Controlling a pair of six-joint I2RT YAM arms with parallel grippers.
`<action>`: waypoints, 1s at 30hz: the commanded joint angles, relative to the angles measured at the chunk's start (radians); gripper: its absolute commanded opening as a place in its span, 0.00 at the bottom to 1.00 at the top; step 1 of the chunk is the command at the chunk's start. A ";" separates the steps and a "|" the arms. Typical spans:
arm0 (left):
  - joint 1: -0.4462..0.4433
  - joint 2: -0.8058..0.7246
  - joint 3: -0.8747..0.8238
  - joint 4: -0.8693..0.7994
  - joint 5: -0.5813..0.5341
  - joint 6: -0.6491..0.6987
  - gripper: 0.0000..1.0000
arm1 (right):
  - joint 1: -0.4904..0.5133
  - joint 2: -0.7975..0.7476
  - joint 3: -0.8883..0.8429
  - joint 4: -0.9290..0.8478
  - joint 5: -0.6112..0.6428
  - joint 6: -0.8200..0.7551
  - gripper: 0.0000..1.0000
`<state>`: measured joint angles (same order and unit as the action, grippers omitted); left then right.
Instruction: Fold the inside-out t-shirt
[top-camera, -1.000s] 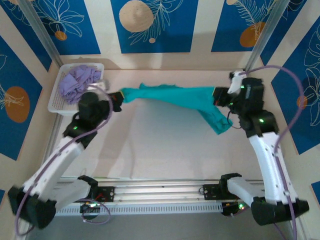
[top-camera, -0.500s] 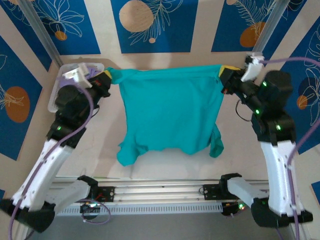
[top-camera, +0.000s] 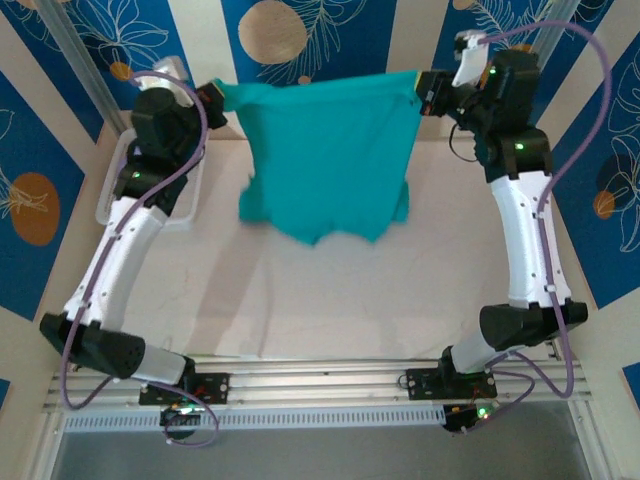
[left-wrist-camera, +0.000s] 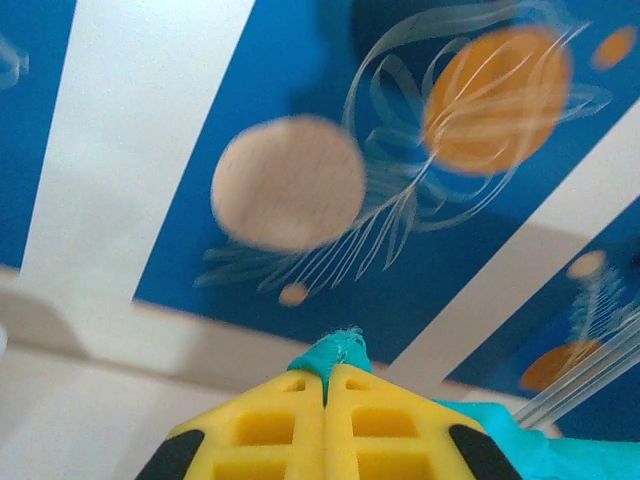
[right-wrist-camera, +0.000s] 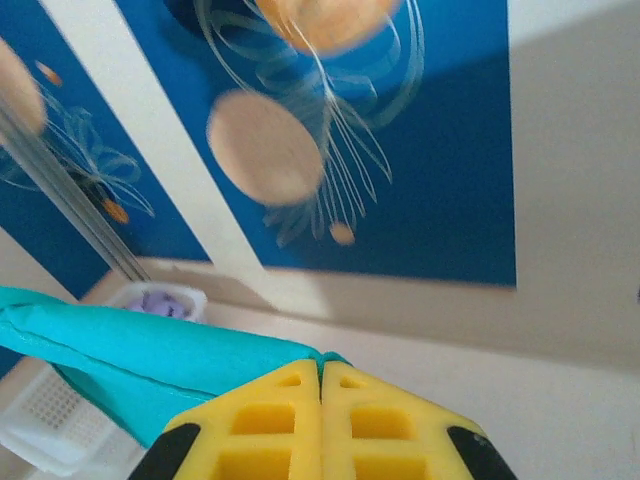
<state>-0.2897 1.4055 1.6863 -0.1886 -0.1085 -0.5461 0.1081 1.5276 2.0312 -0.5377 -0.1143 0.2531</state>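
Nearest the arm bases, the tabletop (top-camera: 330, 300) now lies bare: the collar end of the inside-out t-shirt (top-camera: 325, 150), which half a second ago draped down toward the near edge, has lifted away from it and hangs blurred, as if swinging. A second ago the shirt was a twisted band pulled low between the arms; now it has opened into a flat teal sheet held up in the air. No print shows on the side facing the overhead camera. Farther back and higher, the left claw (top-camera: 215, 95) is pressed together on one upper corner and the right claw (top-camera: 425, 90) on the other, both raised well above where they were. At the far left the white basket (right-wrist-camera: 40, 410) holds the lavender garment (right-wrist-camera: 165, 303), apart from all this. By my reading, the shirt is now shaken out and spread but no fold is made; laying it flat looks like the next need
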 joint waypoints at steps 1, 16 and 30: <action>0.012 -0.115 0.010 0.011 0.010 0.061 0.00 | -0.004 -0.080 0.025 0.019 -0.048 -0.044 0.00; -0.071 -0.708 -1.219 0.054 0.236 -0.268 0.05 | 0.092 -0.550 -1.177 0.083 0.036 0.196 0.08; -0.448 -0.249 -0.999 0.130 0.127 0.202 0.58 | 0.090 -0.366 -1.212 0.091 0.071 0.144 0.36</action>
<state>-0.6064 1.0439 0.6090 -0.1558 0.0429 -0.5465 0.1970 1.1561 0.7803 -0.4755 -0.0391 0.4107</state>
